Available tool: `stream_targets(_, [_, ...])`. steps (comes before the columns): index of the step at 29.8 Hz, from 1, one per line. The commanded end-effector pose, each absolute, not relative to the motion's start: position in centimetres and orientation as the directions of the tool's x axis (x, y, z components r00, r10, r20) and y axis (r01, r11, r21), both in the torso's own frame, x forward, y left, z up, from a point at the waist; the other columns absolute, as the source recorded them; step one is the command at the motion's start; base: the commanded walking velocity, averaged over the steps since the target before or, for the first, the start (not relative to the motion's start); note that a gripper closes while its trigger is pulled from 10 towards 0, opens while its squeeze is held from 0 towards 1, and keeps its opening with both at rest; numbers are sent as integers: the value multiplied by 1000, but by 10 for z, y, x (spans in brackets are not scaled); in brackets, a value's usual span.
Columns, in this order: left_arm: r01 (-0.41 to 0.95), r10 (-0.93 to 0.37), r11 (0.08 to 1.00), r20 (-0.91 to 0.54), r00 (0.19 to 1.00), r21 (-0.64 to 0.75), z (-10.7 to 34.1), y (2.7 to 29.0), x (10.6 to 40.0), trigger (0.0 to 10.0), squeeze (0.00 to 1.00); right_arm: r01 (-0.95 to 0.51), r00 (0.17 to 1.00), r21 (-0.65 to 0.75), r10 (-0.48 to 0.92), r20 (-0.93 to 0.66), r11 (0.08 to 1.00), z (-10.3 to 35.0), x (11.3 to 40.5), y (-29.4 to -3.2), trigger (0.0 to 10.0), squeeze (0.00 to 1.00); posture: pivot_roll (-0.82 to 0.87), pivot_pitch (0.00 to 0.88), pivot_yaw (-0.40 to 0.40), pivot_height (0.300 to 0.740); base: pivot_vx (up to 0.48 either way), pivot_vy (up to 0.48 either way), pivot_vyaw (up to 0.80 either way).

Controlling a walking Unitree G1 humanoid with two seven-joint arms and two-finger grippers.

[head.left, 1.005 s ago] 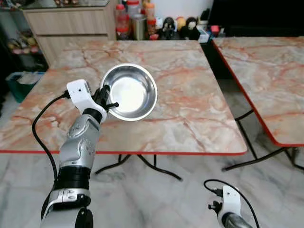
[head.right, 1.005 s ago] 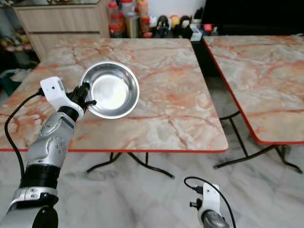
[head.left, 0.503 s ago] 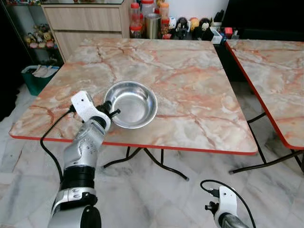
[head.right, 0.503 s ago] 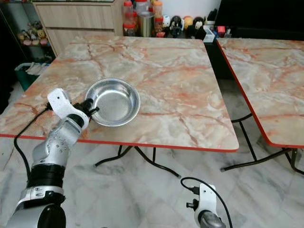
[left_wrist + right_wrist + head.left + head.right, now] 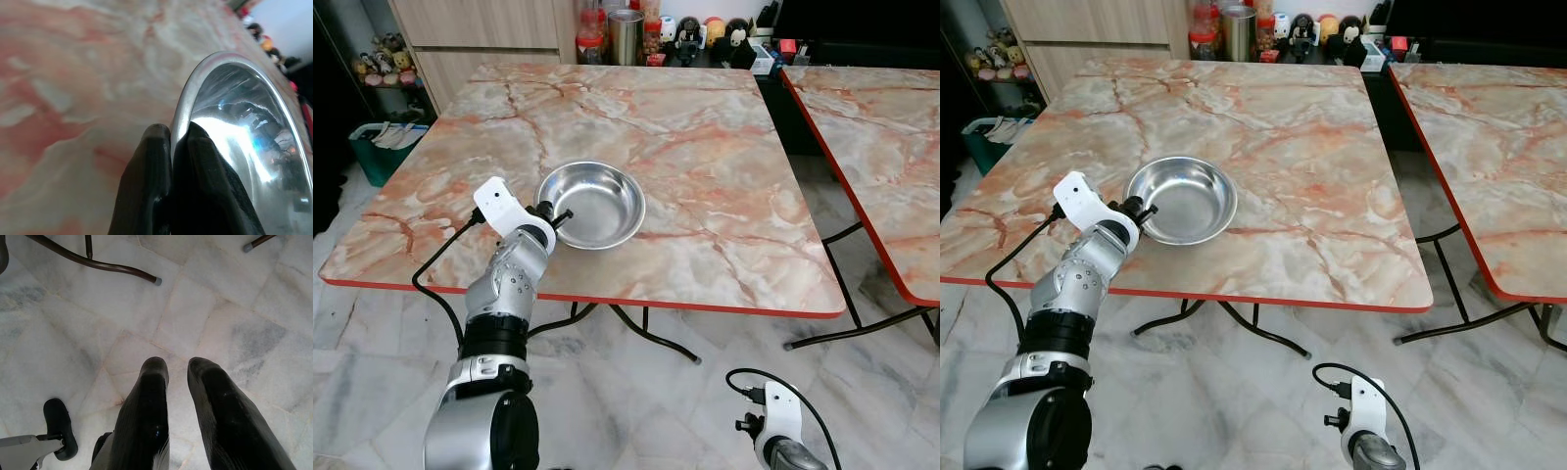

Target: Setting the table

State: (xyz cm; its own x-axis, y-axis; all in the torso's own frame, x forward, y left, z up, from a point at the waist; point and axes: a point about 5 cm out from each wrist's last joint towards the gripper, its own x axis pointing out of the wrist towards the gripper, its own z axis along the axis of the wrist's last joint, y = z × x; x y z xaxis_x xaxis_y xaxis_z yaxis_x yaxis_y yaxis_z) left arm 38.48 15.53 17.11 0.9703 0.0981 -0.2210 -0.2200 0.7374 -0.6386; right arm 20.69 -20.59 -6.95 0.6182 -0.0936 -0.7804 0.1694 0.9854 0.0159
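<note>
Bowl (image 5: 592, 204) is being lowered onto the table (image 5: 724, 166), left claw (image 5: 554, 215) pinching its eight-o'clock rim; pulling away before releasing could tip it. Right claw (image 5: 178, 377) hangs slightly parted.

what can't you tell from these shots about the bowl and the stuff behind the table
- Steel bowl: whether its base rests on the marble table or hovers just above; eye views too coarse, left wrist view blurred.
- Jars and figurines: too small, cut by the top edge.
- Left end effector: rim contact hidden between its fingers.
</note>
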Motion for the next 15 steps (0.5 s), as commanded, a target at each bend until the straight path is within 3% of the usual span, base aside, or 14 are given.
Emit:
stream_targets(1, [-268,122,710,-261,958,-651,169,160,386,10000,0,166,605,14,-91,-791,986,-72,203,-205,10000,0,32,93,-8,736,0,0,0])
stream_targets(15, [-291,91,703,-324,942,-648,154,149,383,10000,0,162,606,12,-89,-791,987,-72,203,-206,10000,0,36,94,-11,736,0,0,0])
